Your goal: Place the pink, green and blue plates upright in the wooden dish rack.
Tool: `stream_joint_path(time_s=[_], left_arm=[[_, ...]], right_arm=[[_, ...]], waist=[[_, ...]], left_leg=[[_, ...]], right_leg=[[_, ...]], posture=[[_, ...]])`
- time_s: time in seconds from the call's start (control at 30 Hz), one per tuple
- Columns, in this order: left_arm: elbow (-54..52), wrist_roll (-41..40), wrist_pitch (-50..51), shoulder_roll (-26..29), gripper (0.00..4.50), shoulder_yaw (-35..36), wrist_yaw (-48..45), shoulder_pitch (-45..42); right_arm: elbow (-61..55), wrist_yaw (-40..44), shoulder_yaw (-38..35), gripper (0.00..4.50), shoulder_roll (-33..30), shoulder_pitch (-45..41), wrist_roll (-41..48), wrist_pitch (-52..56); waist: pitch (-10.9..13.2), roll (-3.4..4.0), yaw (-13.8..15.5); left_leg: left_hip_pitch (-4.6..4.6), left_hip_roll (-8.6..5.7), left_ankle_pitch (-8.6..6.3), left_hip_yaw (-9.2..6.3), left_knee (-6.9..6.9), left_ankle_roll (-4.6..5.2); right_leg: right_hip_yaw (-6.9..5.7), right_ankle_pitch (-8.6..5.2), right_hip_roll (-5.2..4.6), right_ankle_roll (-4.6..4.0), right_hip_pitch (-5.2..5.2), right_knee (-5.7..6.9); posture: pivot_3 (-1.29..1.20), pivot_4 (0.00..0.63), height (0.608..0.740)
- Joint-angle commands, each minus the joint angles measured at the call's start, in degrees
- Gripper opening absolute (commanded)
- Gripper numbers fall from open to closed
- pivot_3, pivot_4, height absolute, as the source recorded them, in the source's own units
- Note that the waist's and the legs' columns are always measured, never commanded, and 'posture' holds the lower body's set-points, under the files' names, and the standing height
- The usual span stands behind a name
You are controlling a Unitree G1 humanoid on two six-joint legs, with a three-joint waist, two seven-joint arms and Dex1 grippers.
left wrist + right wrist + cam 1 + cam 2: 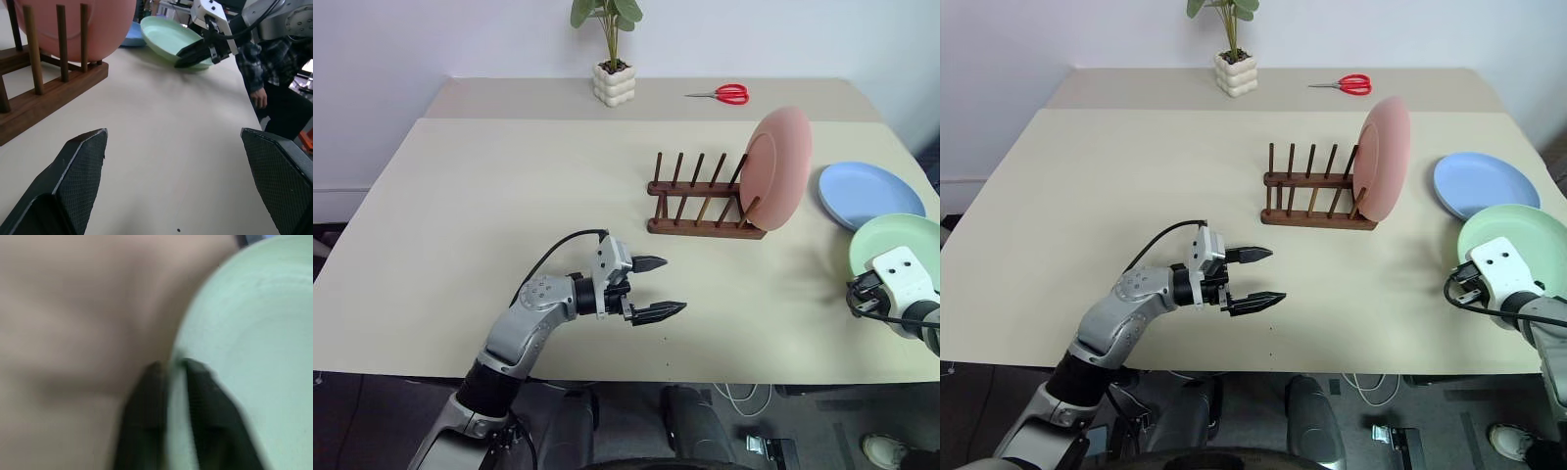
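The desk (509, 186) is a wide beige surface, and everything I work with sits on its right half. The wooden dish rack (705, 201) stands past the middle, ahead and to the right of my left tool (658, 288). The pink plate (779, 166) already stands upright in the rack's right end, leaning slightly against the pegs. The blue plate (869, 194) lies flat just to the right of the rack, well away from my left tool. The green plate (1518, 240) lies tilted nearer to me than the blue one, at the desk's right edge, and its near-left rim is where my right tool (173, 366) sits: the two black fingers (146, 382) are pressed together on that rim, one on each side of it, clamped on the green plate. My left tool hovers low over bare desk near the front edge, pointing right toward the rack, its two fingers standing wide apart with nothing between them. At the far edge of the desk a small potted plant (613, 69) stands, and red scissors (724, 94) lie to its right.
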Motion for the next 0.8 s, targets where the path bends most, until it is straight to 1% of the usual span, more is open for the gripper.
stream_joint_path(time_s=[0.03,0.17,0.27,0.37,0.5,0.57,0.63,0.67,0.7,0.77,0.8], left_arm=[[-2.2,-0.2,-0.2,-0.16,4.5,0.46,0.37,-0.25],[-1.61,-0.04,-0.61,-0.2,4.5,0.47,0.27,-0.47],[-1.05,0.15,-1.02,-0.28,4.5,0.45,0.15,-0.67],[-0.64,0.26,-1.22,-0.41,4.5,0.48,0.12,-0.91],[-0.31,0.41,-1.46,-0.52,4.5,0.61,0.23,-1.02],[-0.06,0.46,-1.61,-0.61,4.5,0.74,0.32,-1.1],[-0.02,0.64,-1.81,-0.63,4.5,0.9,0.67,-0.88],[-0.23,0.74,-1.88,-0.61,4.5,1.03,0.98,-0.64],[-0.55,0.88,-1.96,-0.58,4.5,1.19,1.34,-0.33],[-0.9,1.12,-2.15,-0.52,4.5,1.58,2.04,0.06],[-1.08,1.31,-2.33,-0.49,4.5,1.76,2.43,0.26]], right_arm=[[-1.39,1.16,-1.35,0.02,-0.69,0.27,-0.74,-0.48],[-4.18,1.59,-3.52,0.02,-2.46,0.83,-2.16,0.35],[-5.89,1.64,-6.35,0.02,-3.79,-2.26,-1.59,0.99],[-6.76,1.77,-7.42,0.02,-5.01,-6.17,-1.2,1.25],[-7.41,1.4,-7.87,0.02,-5.96,-14.6,-0.16,0.11],[-6.44,0.13,-7.03,0.02,-5.92,-20.17,-0.55,-2.93],[-4.98,-1.61,-4.78,0.02,-4.28,-30.48,-0.06,-10.43],[-5.27,-2.35,-3.25,0.02,-2.21,-36.18,0.86,-14.35],[-6.62,-1.41,-1.95,0.02,0.06,-40.41,3.68,-15.83],[-9.51,2.15,-0.08,0.02,4.13,-44.73,9.94,-15.28],[-11.12,3.76,0.59,0.02,5.61,-45.52,13.24,-13.55]], waist=[[0.0,-0.02,-0.01],[-0.01,-0.01,0.0],[-0.01,0.01,-0.09],[-0.01,0.01,-0.1],[0.0,0.01,-0.09],[0.01,0.01,-0.07],[0.06,0.11,-0.18],[0.07,0.16,-0.4],[0.07,0.17,-0.77],[0.07,0.13,-1.31],[0.06,0.06,-1.27]], left_leg=[[0.0,0.0,0.0,0.0,0.01,0.0],[0.01,0.0,0.0,0.0,-0.01,0.0],[0.01,0.0,0.0,0.0,0.0,0.0],[0.02,0.0,0.0,0.0,0.0,0.0],[0.02,0.0,0.0,-0.01,-0.01,0.0],[0.01,0.0,0.0,-0.01,-0.02,0.0],[0.0,0.0,0.0,0.0,0.0,0.0],[-0.02,0.0,0.0,0.02,0.0,0.0],[0.02,0.0,0.0,0.04,-0.03,0.0],[0.05,0.02,0.0,-0.01,-0.14,0.0],[0.04,0.04,0.0,-0.13,-0.2,0.0]], right_leg=[[0.0,0.0,0.0,0.0,0.01,0.0],[0.0,0.0,0.0,0.0,0.01,0.0],[0.0,0.0,0.0,0.0,0.0,0.01],[0.0,0.0,0.01,0.0,0.0,0.02],[-0.01,0.0,0.01,0.0,0.0,0.02],[-0.01,0.0,0.01,0.01,0.0,0.02],[0.0,0.01,-0.01,0.01,-0.01,0.01],[0.01,0.02,-0.02,0.01,-0.05,0.01],[0.01,0.02,-0.02,0.01,-0.05,0.02],[-0.01,0.03,0.02,0.04,-0.05,0.06],[-0.09,0.09,0.06,0.21,-0.04,0.07]], posture=[[0.0,0.15,0.73],[0.0,0.15,0.73],[0.0,0.15,0.73],[0.0,0.15,0.73],[0.0,0.15,0.73],[0.0,0.15,0.73],[0.0,0.15,0.73],[0.0,0.15,0.73],[0.0,0.15,0.73],[0.0,0.15,0.73],[0.0,0.15,0.73]])
